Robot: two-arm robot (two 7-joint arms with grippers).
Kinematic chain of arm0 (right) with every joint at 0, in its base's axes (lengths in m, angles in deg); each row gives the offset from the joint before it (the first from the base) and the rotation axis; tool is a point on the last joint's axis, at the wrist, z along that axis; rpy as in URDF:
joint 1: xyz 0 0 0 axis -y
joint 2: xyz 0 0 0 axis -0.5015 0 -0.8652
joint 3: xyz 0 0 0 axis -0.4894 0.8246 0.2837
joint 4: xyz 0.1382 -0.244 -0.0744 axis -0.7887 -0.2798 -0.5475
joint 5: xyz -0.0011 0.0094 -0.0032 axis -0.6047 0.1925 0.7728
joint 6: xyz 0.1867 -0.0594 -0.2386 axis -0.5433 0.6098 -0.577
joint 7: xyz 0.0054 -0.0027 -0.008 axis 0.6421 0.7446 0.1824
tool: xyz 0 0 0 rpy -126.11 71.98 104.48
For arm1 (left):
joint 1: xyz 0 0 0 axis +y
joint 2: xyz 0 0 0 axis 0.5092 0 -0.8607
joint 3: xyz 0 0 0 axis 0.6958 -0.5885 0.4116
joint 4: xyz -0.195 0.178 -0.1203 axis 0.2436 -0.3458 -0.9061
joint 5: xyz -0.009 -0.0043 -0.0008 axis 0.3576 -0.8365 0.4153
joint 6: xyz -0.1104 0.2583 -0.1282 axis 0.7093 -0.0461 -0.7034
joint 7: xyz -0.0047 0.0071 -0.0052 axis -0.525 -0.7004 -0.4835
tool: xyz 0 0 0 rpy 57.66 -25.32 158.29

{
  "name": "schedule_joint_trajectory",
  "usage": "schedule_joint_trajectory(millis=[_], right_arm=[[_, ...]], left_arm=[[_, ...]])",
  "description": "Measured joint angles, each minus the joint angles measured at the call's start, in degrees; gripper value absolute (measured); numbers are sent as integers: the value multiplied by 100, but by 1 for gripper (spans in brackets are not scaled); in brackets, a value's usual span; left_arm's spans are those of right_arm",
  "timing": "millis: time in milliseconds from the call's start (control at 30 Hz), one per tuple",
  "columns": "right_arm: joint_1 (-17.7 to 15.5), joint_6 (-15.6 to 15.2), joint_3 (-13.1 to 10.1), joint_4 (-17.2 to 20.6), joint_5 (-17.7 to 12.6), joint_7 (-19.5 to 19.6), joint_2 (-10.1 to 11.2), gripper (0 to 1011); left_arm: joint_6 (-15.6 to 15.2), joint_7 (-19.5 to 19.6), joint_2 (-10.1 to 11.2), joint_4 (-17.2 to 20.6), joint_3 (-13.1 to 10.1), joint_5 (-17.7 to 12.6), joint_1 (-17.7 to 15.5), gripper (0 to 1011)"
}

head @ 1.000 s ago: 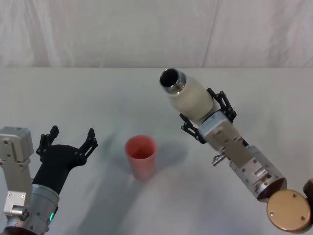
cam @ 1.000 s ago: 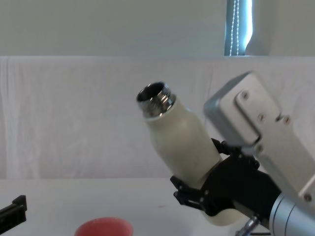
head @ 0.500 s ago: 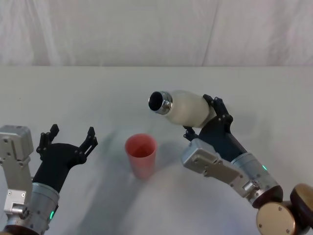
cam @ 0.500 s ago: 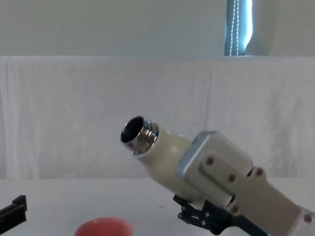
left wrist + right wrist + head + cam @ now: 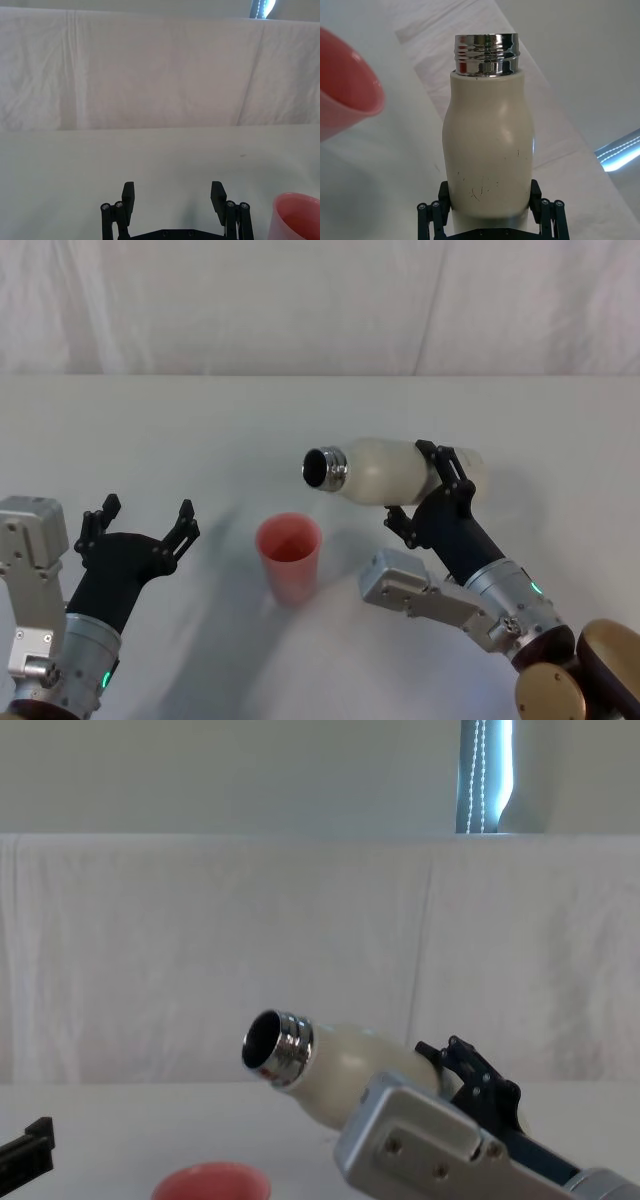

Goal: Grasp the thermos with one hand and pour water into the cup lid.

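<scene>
Cream-white, one thermos [image 5: 385, 470] tilts above one cup lid [image 5: 289, 557].

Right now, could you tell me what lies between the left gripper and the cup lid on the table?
Nothing: in the head view a bare stretch of white table separates the open left gripper from the cup lid.

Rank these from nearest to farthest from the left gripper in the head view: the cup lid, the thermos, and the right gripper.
From the left gripper, open and low on the robot's left:
1. The cup lid, upright on the table just to its right.
2. The thermos, tipped nearly level in the air, mouth above and right of the cup lid.
3. The right gripper, clamped on the thermos body, farthest right.
</scene>
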State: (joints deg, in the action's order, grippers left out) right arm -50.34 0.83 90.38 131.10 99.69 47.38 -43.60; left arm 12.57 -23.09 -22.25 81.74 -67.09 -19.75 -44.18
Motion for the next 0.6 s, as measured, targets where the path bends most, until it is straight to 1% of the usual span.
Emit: schedule_joint_trajectory(millis=[100,267,400,600], right_arm=[[53,2,45,-101,146,103,28,950],[121,-13,102,-193,288,166,64,950],[167,-64,147,-210,383,167,107,950],[237,-156,196,-166,460,32,202,950]], left_arm=[[0,0,0,0,0,0,0,1001],[0,0,0,0,0,0,0,1001],[0,0,0,0,0,0,0,1001],[0,0,0,0,0,0,0,1001]])
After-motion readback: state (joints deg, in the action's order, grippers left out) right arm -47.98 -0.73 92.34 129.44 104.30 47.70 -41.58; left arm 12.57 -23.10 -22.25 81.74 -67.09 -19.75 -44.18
